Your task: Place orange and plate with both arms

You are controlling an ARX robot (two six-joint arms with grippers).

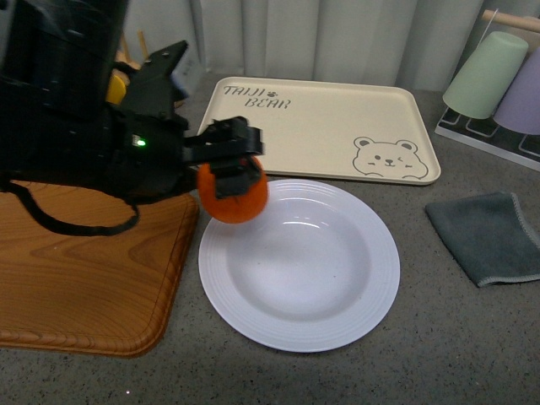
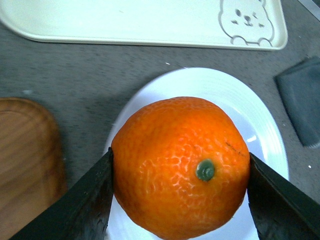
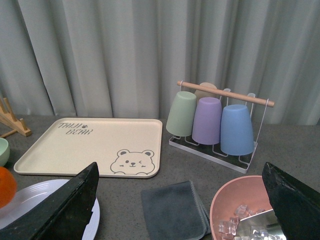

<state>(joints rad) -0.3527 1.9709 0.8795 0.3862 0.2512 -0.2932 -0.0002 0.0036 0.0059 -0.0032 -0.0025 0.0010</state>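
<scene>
My left gripper (image 1: pixel 234 169) is shut on the orange (image 1: pixel 233 198), holding it in the air over the left rim of the white ridged plate (image 1: pixel 337 325). From the left wrist, the orange (image 2: pixel 180 165) fills the space between the black fingers (image 2: pixel 85 205), stem spot facing the camera, with the plate (image 2: pixel 265 130) under it. My right gripper (image 3: pixel 182 210) is open and holds nothing; it hangs above the grey counter, right of the plate (image 3: pixel 30 200). A sliver of the orange (image 3: pixel 6 186) shows at that view's edge.
A wooden board (image 1: pixel 84 270) lies left of the plate. The beige bear tray (image 1: pixel 321 126) sits behind it. A grey cloth (image 1: pixel 489 236) lies to the right, a cup rack (image 3: pixel 215 120) stands at the back right, and a pink bowl with ice (image 3: pixel 245 215) is near my right gripper.
</scene>
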